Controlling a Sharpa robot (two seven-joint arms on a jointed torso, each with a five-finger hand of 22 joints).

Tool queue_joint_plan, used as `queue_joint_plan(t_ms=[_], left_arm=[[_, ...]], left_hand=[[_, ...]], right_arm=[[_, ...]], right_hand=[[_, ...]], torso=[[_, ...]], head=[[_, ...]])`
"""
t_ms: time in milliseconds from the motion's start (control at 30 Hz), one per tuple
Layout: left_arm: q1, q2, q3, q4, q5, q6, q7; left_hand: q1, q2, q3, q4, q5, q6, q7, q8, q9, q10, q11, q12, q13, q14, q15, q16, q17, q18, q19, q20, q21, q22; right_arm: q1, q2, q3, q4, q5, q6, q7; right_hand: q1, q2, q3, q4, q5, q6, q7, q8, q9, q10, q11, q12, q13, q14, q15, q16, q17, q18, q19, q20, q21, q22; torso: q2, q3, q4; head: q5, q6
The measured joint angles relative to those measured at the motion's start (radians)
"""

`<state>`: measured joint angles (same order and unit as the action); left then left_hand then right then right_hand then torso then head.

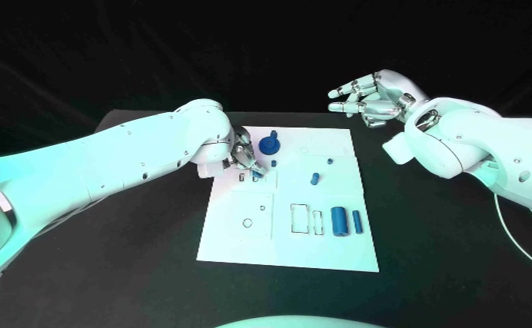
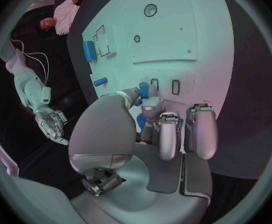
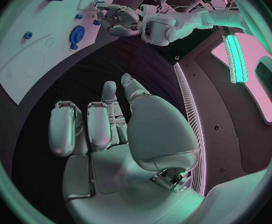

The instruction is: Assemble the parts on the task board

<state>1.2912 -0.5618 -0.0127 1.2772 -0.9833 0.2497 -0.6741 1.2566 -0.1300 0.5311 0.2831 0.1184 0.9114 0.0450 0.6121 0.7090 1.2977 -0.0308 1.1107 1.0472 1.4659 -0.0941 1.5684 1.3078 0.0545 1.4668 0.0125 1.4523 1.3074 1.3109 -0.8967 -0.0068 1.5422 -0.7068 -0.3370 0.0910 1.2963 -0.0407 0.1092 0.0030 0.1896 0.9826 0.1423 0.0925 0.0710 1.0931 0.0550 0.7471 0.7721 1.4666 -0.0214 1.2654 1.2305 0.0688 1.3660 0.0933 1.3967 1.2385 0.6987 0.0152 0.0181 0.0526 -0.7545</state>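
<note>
Now: left hand (image 1: 246, 157) pinches small blue part (image 2: 143, 90) at slot, board (image 1: 333, 251) upper left | right hand (image 1: 374, 97) released, upper right | advice: keep part upright, press gently.

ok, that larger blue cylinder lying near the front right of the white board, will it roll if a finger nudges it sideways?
Probably yes. The blue cylinder lies on its side on the flat white board, with nothing visibly blocking it except a thinner blue piece close beside it, which might stop it on that side. It looks rigid and smooth, so fingers may slip on it. It is likely light for its size.
</note>
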Motion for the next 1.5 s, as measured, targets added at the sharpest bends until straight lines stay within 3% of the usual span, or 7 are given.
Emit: queue_joint_plan(t_ms=[633, 1100, 1500], left_arm=[[-0.027, -0.018, -0.003, 0.030, -0.090, -0.079, -0.001], [-0.036, -0.020, 0.000, 0.038, -0.125, -0.071, 0.002], [-0.037, -0.022, 0.001, 0.040, -0.127, -0.039, 0.005]], left_hand=[[-0.018, -0.010, 0.025, -0.025, -0.007, 0.000, 0.000, 0.007, 0.009, 0.003, -0.003, 0.005, 0.003, 0.000, 0.000, 0.000, 0.000, 0.000, 0.000, 0.000, 0.000, 0.000], [-0.034, -0.026, 0.044, -0.044, -0.009, -0.006, -0.002, 0.011, 0.012, 0.003, -0.003, 0.005, 0.000, 0.000, 0.000, 0.000, 0.000, 0.000, 0.000, 0.000, 0.000, 0.000], [-0.033, -0.026, 0.047, -0.047, -0.011, -0.006, -0.002, 0.009, 0.014, 0.003, -0.003, 0.005, -0.002, 0.000, 0.000, 0.000, 0.000, 0.000, 0.000, 0.000, 0.000, 0.000]], right_arm=[[0.000, 0.006, -0.002, -0.004, -0.007, 0.008, -0.005], [0.000, 0.005, -0.002, -0.004, -0.009, 0.011, -0.005], [0.000, 0.005, -0.002, -0.004, -0.010, 0.013, -0.005]], right_hand=[[0.000, 0.000, -0.003, -0.003, 0.000, 0.000, 0.000, 0.000, 0.000, 0.000, 0.000, 0.000, -0.001, 0.000, 0.000, 0.000, 0.000, 0.000, 0.000, 0.000, -0.004, -0.001], [0.000, 0.000, -0.006, 0.000, 0.000, 0.000, 0.000, 0.000, 0.000, 0.000, 0.000, 0.000, -0.002, 0.000, 0.000, 0.000, 0.000, 0.000, 0.000, 0.000, -0.004, -0.001], [-0.005, 0.005, -0.008, 0.003, 0.004, 0.000, 0.000, 0.000, 0.000, 0.000, 0.000, 0.000, -0.003, 0.000, 0.000, 0.000, 0.000, 0.000, 0.000, 0.000, -0.004, -0.001]], torso=[[0.000, -0.0012, -0.0004], [0.000, -0.0008, -0.0015], [0.001, -0.0008, -0.0021]], head=[[0.012, -0.003], [0.016, -0.006], [0.015, -0.010]])
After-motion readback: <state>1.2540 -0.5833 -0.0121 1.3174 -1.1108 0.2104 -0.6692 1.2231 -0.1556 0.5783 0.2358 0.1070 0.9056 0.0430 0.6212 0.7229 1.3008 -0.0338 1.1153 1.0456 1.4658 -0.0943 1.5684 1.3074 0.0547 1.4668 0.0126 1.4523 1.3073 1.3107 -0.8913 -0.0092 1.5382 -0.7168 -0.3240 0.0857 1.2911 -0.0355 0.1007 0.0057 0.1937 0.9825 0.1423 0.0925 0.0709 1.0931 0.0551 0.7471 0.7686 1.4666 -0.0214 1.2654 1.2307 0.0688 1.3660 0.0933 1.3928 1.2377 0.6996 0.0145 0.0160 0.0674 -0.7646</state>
